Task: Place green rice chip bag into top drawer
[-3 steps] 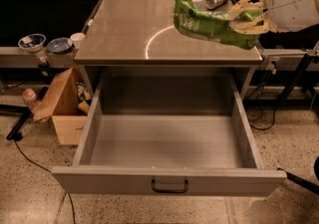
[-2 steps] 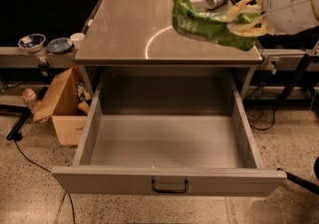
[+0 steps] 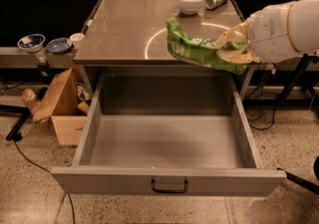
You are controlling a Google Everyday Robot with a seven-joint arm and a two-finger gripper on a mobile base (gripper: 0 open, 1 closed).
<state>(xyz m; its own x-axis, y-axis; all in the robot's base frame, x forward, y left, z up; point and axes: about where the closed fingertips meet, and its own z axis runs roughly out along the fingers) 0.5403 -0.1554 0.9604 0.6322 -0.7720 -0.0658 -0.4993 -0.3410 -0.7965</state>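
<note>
- Green bag (image 3: 194, 51): where is it held now?
- It is clamped in the gripper (image 3: 234, 51) at the right, with the fingers closed around its right end. It is carried at the front edge of the table (image 3: 124, 24), just above the back right part of the open drawer (image 3: 164, 143).
- What is changed from 1 second ago?
- The bag was held higher and further back over the tabletop, and part of the white bowl (image 3: 191, 0) was hidden by it. Now it is lowered and brought forward, and the bowl is seen whole.
- And for the task?
- The carry is judged nearly done. The bag is not yet inside, so a further drop and a release are still needed.
</note>
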